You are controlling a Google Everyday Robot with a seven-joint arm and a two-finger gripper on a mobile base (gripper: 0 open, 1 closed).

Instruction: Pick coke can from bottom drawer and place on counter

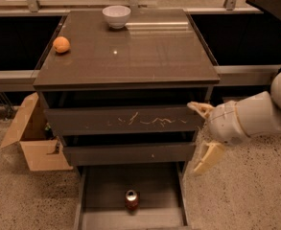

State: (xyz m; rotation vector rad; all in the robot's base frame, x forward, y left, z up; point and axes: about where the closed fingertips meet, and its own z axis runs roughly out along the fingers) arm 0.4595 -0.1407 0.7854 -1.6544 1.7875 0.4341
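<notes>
Speckled floor (245, 200) surrounds a dark cabinet (125, 121). Beside its right flank the gripper (203, 133) hangs with fingers spread wide, holding nothing. From it, the coke can (132, 199) stands at seven o'clock, seemingly upright, in the open bottom drawer (104, 186). The reach is in hand: the arm must next descend over the can. The counter (130, 56) lies at eleven o'clock.
</notes>
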